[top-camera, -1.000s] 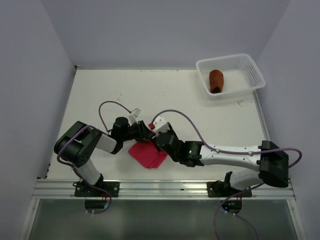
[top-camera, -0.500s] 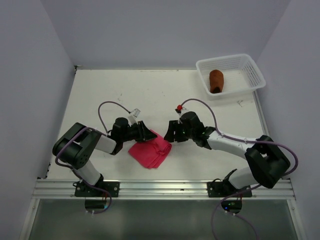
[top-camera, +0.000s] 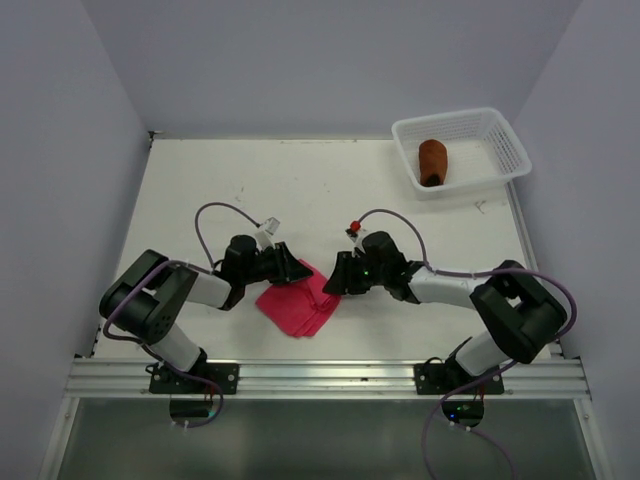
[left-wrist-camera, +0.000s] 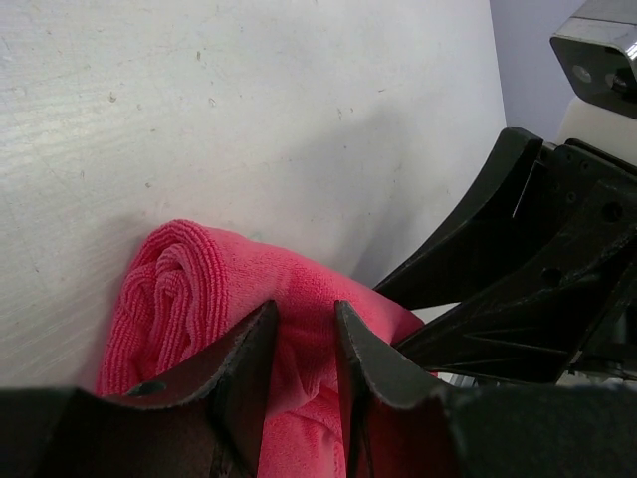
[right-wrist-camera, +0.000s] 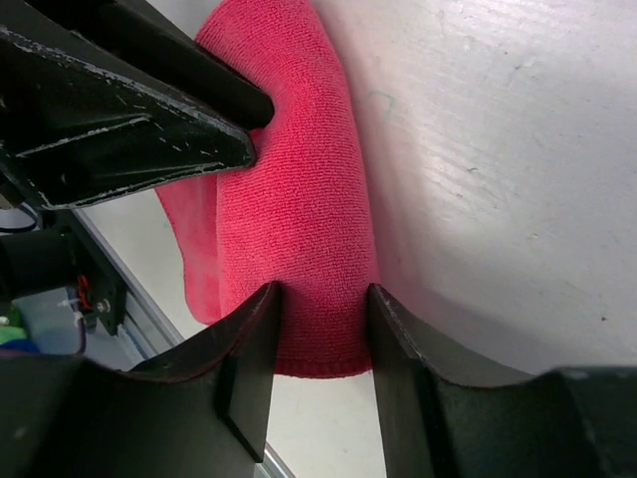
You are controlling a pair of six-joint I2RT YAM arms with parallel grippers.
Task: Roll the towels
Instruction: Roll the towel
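Left hand (top-camera: pixel 304 270) and right hand (top-camera: pixel 332 286) each straddle the pink towel (top-camera: pixel 295 308).

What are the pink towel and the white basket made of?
The pink towel looks like soft terry cloth: fuzzy and matte, with tiny ribbed loops. The basket looks like stiff white plastic, probably moulded, with mesh holes in its walls.

**No readable text in any view**

No words, numbers, brand names or signs are showing clearly enough to read. A few faint dark marks are showing on the white table (top-camera: pixel 300 180), too small to tell whether they are writing.
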